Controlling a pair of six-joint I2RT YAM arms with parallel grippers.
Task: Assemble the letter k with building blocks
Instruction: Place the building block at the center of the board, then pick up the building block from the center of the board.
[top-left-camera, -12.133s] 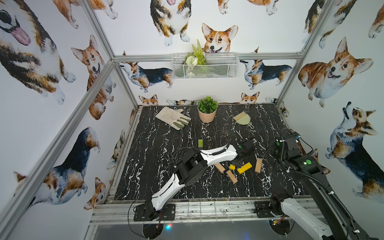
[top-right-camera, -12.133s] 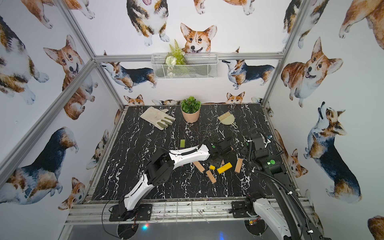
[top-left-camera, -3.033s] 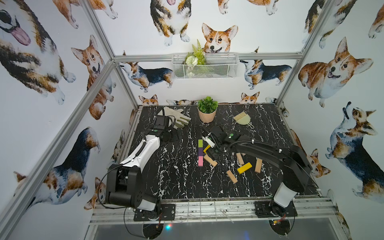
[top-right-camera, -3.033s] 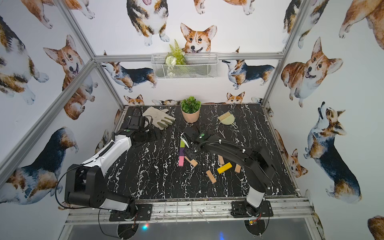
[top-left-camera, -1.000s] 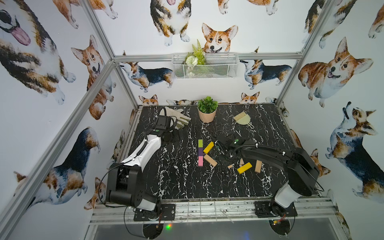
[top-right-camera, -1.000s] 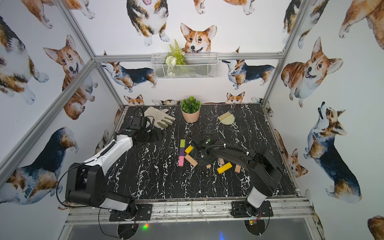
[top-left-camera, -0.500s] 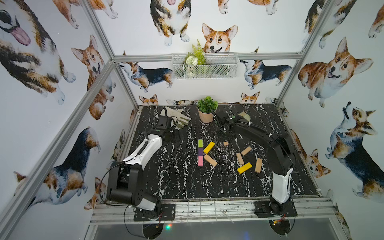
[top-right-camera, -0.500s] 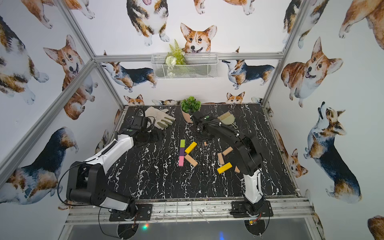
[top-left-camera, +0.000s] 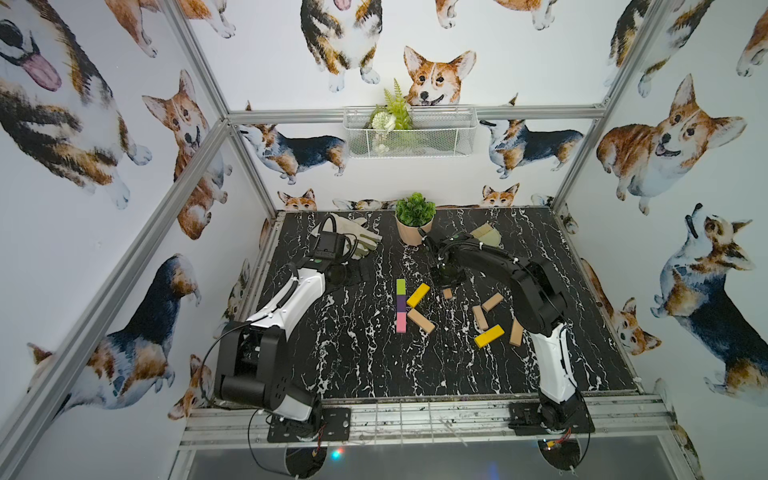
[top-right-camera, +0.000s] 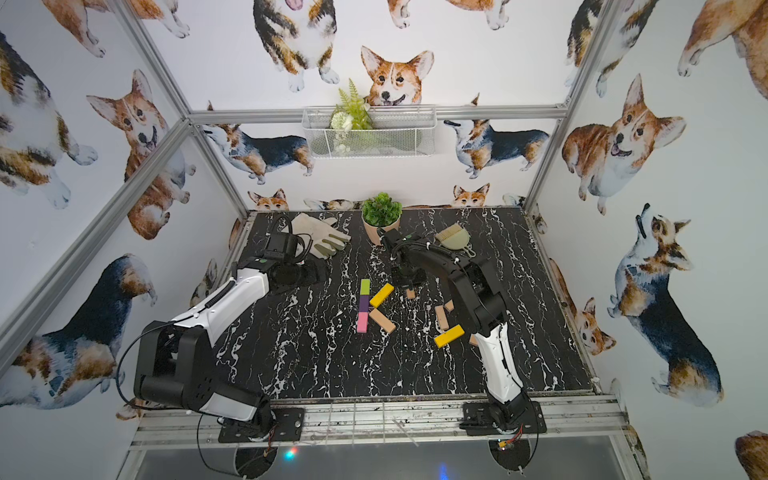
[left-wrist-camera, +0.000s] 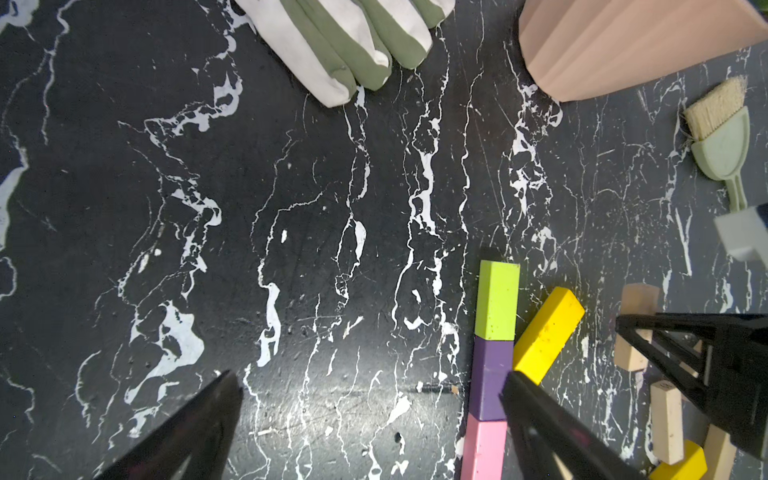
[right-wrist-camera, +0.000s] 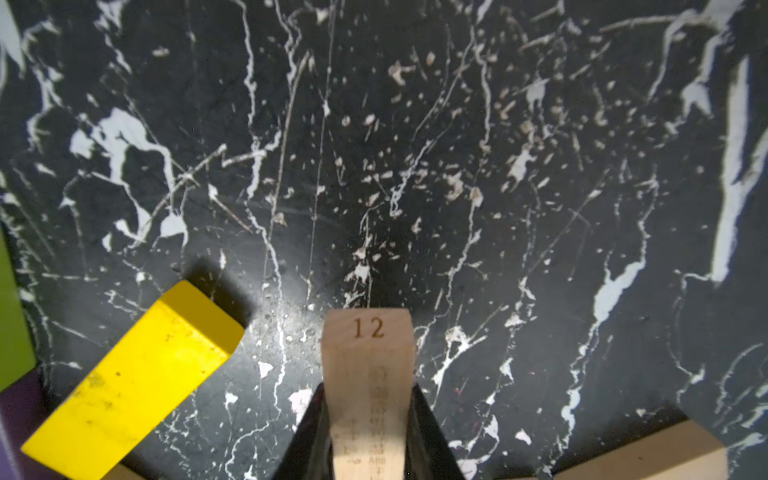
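Note:
On the black marble table (top-left-camera: 357, 353), a lime green block (top-left-camera: 400, 286), a purple block (top-left-camera: 401, 303) and a pink block (top-left-camera: 401, 322) lie end to end in a line. A yellow block (top-left-camera: 417, 294) and a tan block (top-left-camera: 421, 321) slant off it. My right gripper (right-wrist-camera: 368, 432) is shut on a tan wood block marked 12 (right-wrist-camera: 368, 365), held just right of that yellow block (right-wrist-camera: 137, 374). My left gripper (left-wrist-camera: 370, 415) is open and holds nothing, left of the line, low over the table in both top views (top-left-camera: 353, 274).
Three loose tan blocks (top-left-camera: 492, 301) (top-left-camera: 480, 317) (top-left-camera: 516, 331) and a second yellow block (top-left-camera: 489, 336) lie to the right under my right arm. At the back are a glove (top-left-camera: 353, 235), a potted plant (top-left-camera: 413, 220) and a brush with dustpan (top-left-camera: 484, 235).
My right arm has swung from the loose pile toward the back with a tan block in its jaws. It now holds it beside the slanted yellow block. The left arm has barely moved.

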